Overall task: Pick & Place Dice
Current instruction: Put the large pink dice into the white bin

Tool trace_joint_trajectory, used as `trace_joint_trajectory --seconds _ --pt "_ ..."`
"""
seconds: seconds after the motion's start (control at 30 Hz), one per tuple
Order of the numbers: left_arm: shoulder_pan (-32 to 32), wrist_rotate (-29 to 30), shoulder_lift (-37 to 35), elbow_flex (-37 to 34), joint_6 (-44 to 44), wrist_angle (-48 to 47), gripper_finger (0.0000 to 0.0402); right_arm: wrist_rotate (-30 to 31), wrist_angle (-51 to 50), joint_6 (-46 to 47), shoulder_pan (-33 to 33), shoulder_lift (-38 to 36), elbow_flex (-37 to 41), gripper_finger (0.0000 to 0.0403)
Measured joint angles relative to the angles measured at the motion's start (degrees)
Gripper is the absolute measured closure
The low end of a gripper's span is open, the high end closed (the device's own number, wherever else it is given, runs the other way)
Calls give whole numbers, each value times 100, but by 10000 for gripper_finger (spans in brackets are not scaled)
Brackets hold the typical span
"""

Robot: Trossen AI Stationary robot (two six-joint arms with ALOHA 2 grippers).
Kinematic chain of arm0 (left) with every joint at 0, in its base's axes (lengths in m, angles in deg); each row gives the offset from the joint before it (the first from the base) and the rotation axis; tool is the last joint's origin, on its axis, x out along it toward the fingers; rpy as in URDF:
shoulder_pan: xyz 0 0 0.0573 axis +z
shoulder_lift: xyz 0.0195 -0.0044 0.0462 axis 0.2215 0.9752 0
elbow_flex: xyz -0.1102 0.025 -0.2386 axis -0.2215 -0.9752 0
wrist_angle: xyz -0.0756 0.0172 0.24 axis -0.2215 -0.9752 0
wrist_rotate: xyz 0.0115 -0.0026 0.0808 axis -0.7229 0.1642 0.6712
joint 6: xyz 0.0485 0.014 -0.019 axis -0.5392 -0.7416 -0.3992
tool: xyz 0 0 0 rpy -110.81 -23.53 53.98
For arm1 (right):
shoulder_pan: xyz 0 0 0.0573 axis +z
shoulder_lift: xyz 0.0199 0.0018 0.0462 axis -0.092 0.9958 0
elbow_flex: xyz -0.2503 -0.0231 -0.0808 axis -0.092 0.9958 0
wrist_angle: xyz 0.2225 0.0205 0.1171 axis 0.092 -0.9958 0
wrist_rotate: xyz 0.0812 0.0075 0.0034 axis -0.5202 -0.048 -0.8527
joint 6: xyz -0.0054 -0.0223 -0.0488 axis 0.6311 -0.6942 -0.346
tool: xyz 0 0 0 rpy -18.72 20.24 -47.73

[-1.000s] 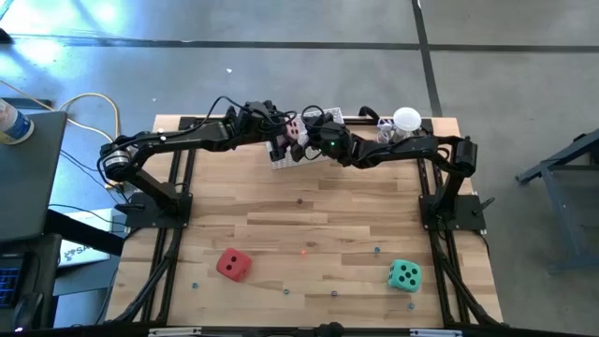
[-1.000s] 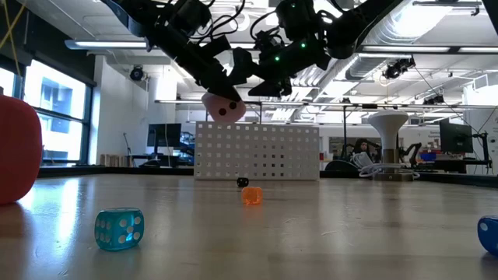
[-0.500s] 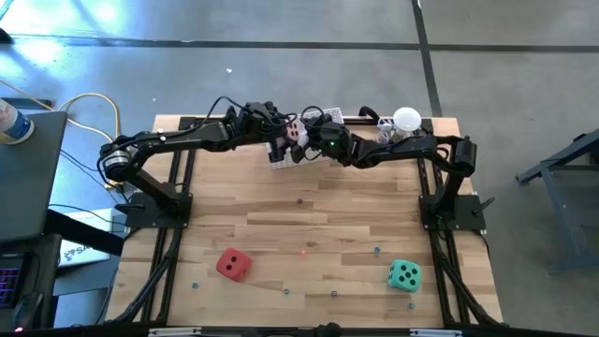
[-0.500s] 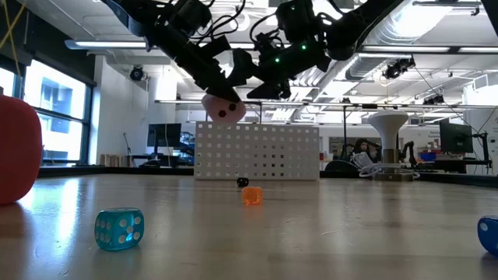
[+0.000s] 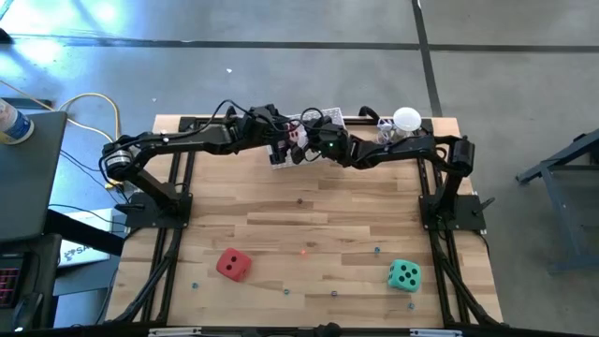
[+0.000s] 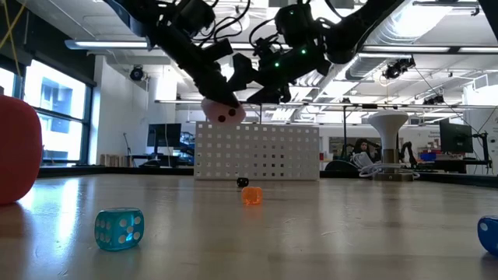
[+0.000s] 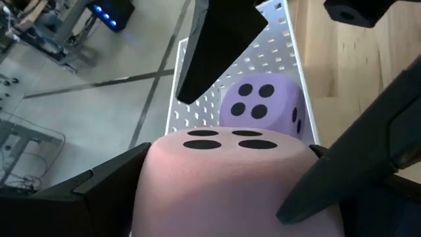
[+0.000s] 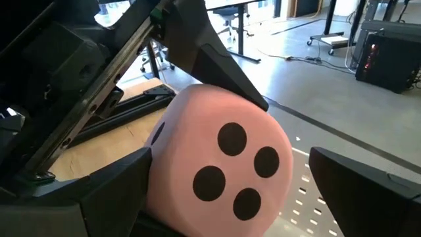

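Left tool [image 7: 223, 197] is clamped on the pink die [image 7: 227, 174], up over the white bin [image 7: 283, 39] w/ the purple die [image 7: 260, 105], prob. to drop it in. Right tool [image 8: 217, 197], fingers wide apart, is around the pink die too.

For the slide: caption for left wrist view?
Left fingers grip the pink die above the white perforated bin holding a purple die.

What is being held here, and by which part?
The left pincer grips the pink die by two opposite faces, in the air; the right pincer stands open beside it.

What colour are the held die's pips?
Dark pips on the pink die; clearest in the right wrist view.
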Motion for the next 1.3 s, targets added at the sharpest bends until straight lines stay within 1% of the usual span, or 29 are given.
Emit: trace_joint_trajectory --seconds 0.07,0.37,0.57,0.67,1.1,1.3 --pt "0 12 29 0 128 41 16 9 -17 0 -2 0 0 3" --pt "-15 162 30 0 151 44 16 29 -7 0 4 0 -4 3" --pt "-13 53 30 0 174 118 16 226 -343 125 -40 -13 -21 3" --pt "-13 51 31 -2 182 114 16 212 -429 240 -70 -13 -22 3" --pt "-13 5 32 -4 306 137 16 249 -519 234 -72 -17 -22 3" --pt "-10 10 32 -22 294 107 16 210 -562 360 -129 95 -33 3"
